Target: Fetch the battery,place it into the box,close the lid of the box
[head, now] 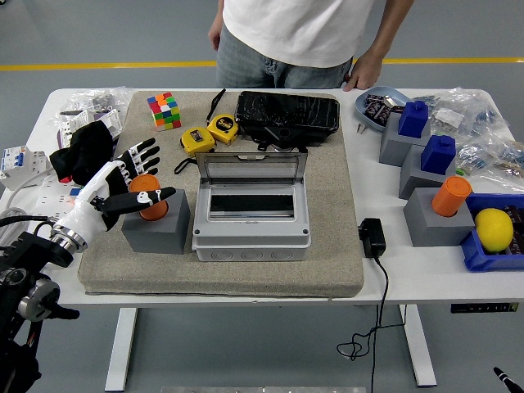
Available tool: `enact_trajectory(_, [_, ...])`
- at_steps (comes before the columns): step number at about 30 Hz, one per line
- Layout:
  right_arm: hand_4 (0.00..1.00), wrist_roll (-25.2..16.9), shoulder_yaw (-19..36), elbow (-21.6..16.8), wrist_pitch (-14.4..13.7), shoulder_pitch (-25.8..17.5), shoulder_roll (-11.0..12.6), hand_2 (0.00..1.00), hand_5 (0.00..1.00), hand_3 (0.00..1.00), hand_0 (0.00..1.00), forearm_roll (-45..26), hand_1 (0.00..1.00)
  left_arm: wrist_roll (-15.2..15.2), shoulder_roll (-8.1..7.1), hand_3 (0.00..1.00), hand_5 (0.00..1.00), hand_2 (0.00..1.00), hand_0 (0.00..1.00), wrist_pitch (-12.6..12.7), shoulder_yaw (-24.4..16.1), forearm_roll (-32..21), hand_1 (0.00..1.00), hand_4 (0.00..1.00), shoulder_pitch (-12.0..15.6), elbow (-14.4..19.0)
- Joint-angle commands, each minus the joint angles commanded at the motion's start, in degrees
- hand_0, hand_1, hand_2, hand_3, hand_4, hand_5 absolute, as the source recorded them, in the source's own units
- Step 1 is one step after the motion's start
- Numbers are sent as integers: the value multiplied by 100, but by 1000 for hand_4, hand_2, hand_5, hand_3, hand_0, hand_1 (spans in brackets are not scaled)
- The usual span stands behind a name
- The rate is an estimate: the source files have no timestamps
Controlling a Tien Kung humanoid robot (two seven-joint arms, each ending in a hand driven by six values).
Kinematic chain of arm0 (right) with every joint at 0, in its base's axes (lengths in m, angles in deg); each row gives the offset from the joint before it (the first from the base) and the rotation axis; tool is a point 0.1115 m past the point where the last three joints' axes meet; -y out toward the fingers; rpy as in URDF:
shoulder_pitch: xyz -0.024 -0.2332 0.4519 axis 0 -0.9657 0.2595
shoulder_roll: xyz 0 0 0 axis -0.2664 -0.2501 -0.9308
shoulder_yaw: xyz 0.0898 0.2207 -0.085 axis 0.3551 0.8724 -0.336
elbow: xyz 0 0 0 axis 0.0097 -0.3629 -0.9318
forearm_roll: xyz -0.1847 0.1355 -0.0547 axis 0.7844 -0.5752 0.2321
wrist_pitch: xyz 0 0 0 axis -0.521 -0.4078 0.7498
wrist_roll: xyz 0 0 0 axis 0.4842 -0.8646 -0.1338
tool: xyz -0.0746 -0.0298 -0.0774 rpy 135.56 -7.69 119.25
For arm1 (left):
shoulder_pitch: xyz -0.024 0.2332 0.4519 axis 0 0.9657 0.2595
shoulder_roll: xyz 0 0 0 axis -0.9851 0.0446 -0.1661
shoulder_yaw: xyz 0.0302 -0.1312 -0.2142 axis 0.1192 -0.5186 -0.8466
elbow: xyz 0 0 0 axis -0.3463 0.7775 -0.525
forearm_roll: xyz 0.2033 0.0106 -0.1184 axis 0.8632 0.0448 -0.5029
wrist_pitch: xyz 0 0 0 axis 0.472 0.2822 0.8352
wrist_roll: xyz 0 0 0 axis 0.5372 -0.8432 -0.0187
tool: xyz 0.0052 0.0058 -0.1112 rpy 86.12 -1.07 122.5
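Note:
The battery (152,211) is an orange cylinder standing upright in a grey holder block (161,231) on the left of the tan mat. My left hand (152,173) reaches in from the lower left and brackets it. The thumb (155,196) crosses the battery's front and the other fingers (139,155) spread behind it, not closed on it. Just right of the holder sits the grey box (251,233). Its clear lid (251,168) stands open and upright at the back, and the inside is bare.
A Rubik's cube (165,110), two yellow tape measures (209,133) and a black case (287,116) lie behind the box. A black glove (82,151) lies left. A black adapter (372,236), grey blocks with blue and orange pieces (451,195) and a lemon (494,228) are right. A person's hand (360,80) rests on the far edge.

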Motion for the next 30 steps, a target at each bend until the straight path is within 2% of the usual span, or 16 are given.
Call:
enact_trajectory(2, [998,2,4,1,3,2,-1,815,998,834,876,3,855,15,11,986,2,998,973,10,25,2,998,998,-5,-17])
enact_trajectory(3, [998,3,7,1,3,4,-1,815,998,834,875,4,855,19,11,936,2,951,951,17,35,8,976,998,-8,-27])
enact_trajectory(8, [998,-1,35,1,5,22,3,815,998,834,875,17,855,68,29,936,2,951,951,90,80,32,976,998,-29,-100])
enact_trajectory(9, [998,-1,38,0,5,23,4,814,998,832,876,18,852,79,35,831,2,895,923,111,83,42,937,998,-35,-114])
enact_trajectory(14, [998,-4,37,11,4,12,9,814,998,832,876,6,852,97,64,831,2,895,923,187,104,94,937,998,-50,-154])
enact_trajectory(15, [998,-4,40,11,4,9,10,812,998,832,875,6,852,97,69,773,2,822,888,200,110,111,897,998,-47,-156])
enact_trajectory(30, [998,-6,59,10,8,-10,11,811,998,831,873,21,849,140,120,747,2,782,849,383,231,194,872,998,63,-14])
